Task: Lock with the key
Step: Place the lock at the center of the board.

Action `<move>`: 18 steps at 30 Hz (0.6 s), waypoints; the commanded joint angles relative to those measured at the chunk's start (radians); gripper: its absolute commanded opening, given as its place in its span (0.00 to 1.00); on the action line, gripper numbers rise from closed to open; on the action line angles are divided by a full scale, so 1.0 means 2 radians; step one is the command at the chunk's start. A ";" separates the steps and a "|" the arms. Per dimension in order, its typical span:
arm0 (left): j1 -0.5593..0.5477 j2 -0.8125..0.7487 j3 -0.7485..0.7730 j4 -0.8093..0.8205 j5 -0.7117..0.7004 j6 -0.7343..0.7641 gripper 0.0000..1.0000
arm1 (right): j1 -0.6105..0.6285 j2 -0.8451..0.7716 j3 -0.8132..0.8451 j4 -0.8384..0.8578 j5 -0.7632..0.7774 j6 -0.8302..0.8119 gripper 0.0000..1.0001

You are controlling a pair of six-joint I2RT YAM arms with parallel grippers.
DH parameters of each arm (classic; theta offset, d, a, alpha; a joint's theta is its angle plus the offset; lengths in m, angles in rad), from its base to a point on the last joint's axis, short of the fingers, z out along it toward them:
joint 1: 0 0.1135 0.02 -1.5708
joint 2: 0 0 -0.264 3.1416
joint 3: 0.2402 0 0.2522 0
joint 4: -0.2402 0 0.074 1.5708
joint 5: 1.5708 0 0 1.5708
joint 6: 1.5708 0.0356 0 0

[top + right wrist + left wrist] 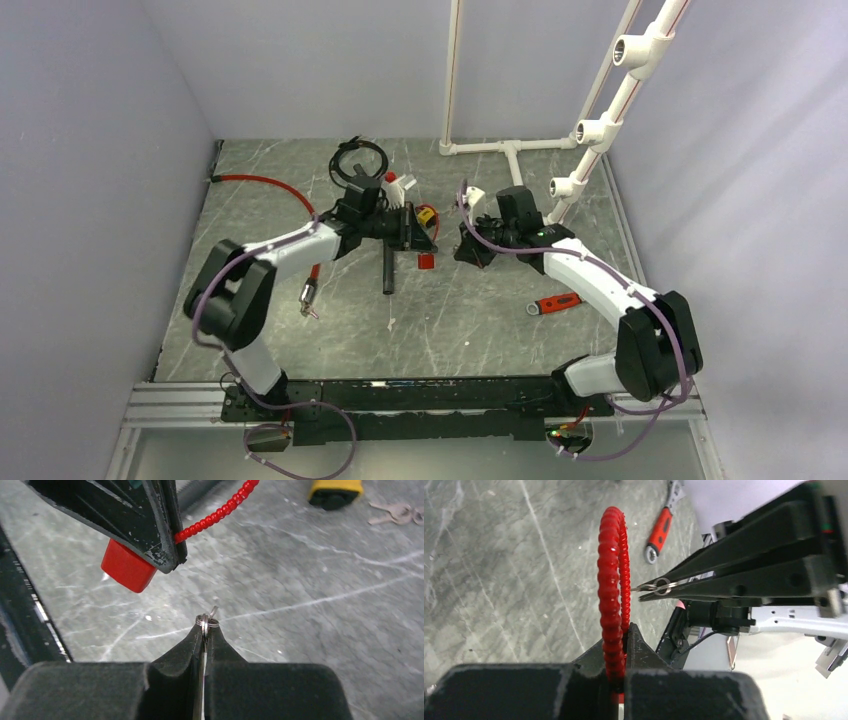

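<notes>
My left gripper (626,630) is shut on the red beaded cable (611,580) of a cable lock, whose loop stands up from the jaws. The lock's red body (127,567) hangs below the left fingers (150,525) in the right wrist view. My right gripper (205,630) is shut on the key, its head end pinched between the jaws and its silver blade and ring (207,622) poking out at the tips. In the left wrist view the ring (662,586) sits just right of the cable loop without touching it. From above, both grippers (405,228) (470,245) meet at the table's middle.
A yellow padlock (334,491) and a bunch of spare keys (397,513) lie behind. A red-handled wrench (553,303) lies to the right, a black cylinder (388,268) and a red cable (308,295) to the left. White pipes (510,150) stand at the back.
</notes>
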 commanded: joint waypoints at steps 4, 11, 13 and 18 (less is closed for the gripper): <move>-0.003 0.126 0.057 0.062 0.062 -0.059 0.00 | -0.042 0.008 -0.006 -0.009 0.015 -0.052 0.00; -0.017 0.194 0.066 0.105 0.040 -0.110 0.02 | -0.052 -0.001 -0.017 -0.013 0.011 -0.050 0.00; -0.024 0.198 0.069 0.091 0.019 -0.102 0.01 | -0.052 0.001 -0.014 -0.014 0.012 -0.048 0.00; -0.034 0.214 0.095 0.047 -0.013 -0.089 0.00 | -0.053 0.003 -0.015 -0.013 0.013 -0.049 0.00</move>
